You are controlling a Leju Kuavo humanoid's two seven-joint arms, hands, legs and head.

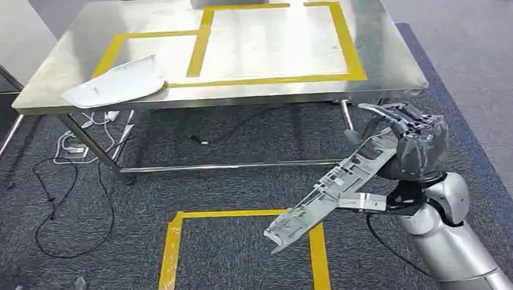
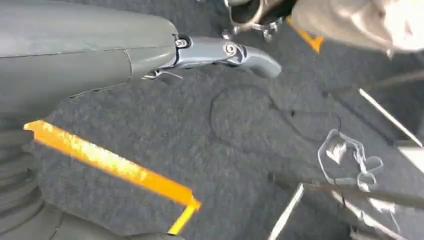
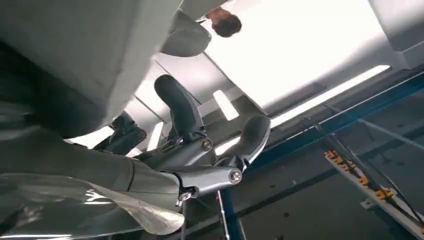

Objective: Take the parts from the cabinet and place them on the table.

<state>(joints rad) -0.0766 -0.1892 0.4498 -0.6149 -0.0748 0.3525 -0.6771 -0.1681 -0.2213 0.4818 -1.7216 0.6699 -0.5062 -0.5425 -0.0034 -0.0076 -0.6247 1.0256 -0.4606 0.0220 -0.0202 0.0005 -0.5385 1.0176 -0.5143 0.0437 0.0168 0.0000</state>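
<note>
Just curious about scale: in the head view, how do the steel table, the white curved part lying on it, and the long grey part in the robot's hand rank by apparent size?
1. Steel table, by far the largest.
2. Long grey part held in the right hand, though it is nearer the camera, so unsure.
3. White curved part, looking somewhat smaller.

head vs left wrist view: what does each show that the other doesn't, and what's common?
Head view alone: the steel table with yellow tape outlines, a white part lying on its left end, and the right robot hand holding a long grey part out over the carpet, short of the table.
Left wrist view alone: the left robot hand up close, fingers extended, nothing in it.
Both: the grey carpet, yellow floor tape, and loose cables by the table legs.
</note>
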